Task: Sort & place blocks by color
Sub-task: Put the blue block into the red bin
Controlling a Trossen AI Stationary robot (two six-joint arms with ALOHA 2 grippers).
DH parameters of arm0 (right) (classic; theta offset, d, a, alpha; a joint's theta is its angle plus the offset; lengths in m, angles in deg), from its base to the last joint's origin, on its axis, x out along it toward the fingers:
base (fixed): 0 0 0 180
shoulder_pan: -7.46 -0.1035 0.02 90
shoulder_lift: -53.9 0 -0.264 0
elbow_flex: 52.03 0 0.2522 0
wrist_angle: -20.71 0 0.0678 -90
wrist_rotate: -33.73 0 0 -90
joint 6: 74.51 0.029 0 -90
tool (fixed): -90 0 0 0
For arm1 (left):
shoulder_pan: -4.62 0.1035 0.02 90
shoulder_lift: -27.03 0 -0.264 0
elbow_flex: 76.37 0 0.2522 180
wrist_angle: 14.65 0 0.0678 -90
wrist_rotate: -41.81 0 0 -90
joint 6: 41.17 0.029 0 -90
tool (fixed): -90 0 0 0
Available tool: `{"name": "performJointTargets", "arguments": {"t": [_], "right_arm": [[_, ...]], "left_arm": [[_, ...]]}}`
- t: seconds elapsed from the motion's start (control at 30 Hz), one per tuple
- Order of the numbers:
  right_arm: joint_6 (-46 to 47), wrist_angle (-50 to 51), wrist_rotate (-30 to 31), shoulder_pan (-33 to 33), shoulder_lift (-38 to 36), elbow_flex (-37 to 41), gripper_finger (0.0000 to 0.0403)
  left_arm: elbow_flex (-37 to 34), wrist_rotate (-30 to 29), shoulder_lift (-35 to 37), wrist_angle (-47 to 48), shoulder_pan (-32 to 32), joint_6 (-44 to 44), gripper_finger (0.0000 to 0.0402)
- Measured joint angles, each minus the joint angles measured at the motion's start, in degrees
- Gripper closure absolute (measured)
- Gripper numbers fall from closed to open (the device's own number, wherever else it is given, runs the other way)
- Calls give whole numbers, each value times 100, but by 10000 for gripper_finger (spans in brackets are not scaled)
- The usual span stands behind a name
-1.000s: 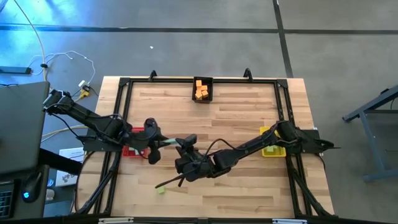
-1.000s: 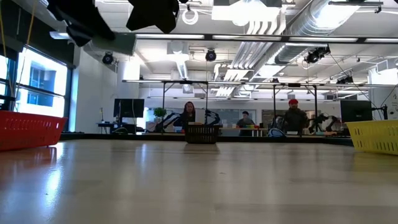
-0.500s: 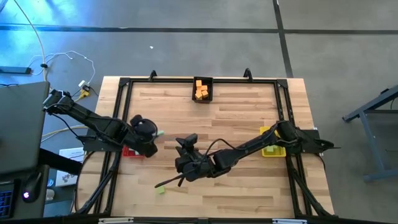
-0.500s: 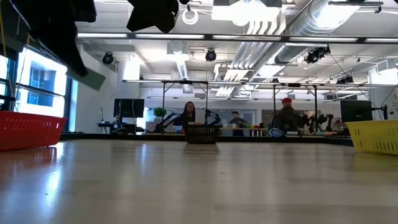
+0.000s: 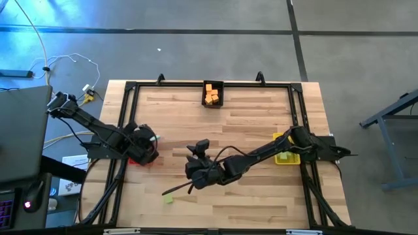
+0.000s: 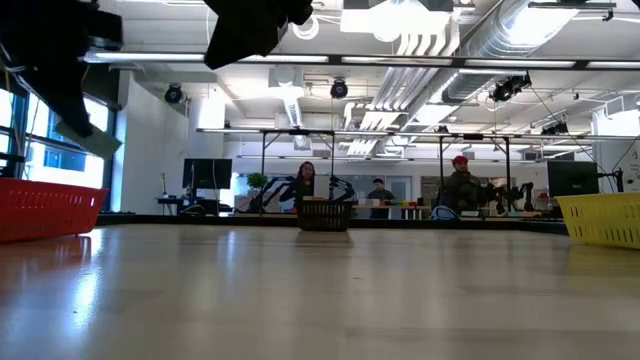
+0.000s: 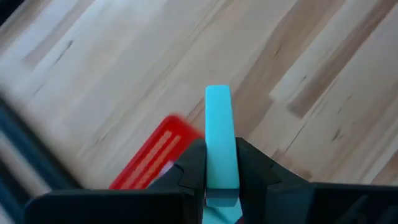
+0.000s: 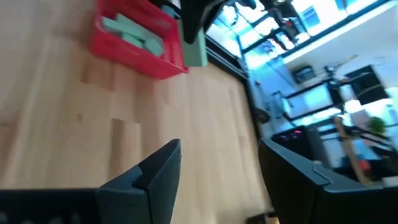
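Left hand (image 7: 214, 180): clamped on teal block (image 7: 220, 140), above red bin (image 8: 140, 38) at surface's (image 5: 261, 124) left edge. Right hand (image 8: 217, 168): fingers spread, empty, mid-surface.

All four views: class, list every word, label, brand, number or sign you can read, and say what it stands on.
None can be read in any view.
Low view: screens in the room behind the table are too small and blurred to read.
The teal cuboid block, red plastic bin and wooden table show no markings.
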Motion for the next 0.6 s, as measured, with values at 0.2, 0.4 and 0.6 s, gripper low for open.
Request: {"name": "performJointTargets", "arguments": {"t": [0.2, 0.4, 0.6], "right_arm": [[571, -22, -504, -2, 0, 0, 201], [1034, -24, -627, -2, 0, 2, 201], [1477, -76, -1710, 27, 0, 2, 201]], "left_arm": [[0, 463, 0, 701, -125, -729, 358], [0, 984, 0, 814, -168, -1155, 358], [0, 858, -137, 814, -166, -1355, 357]]}}
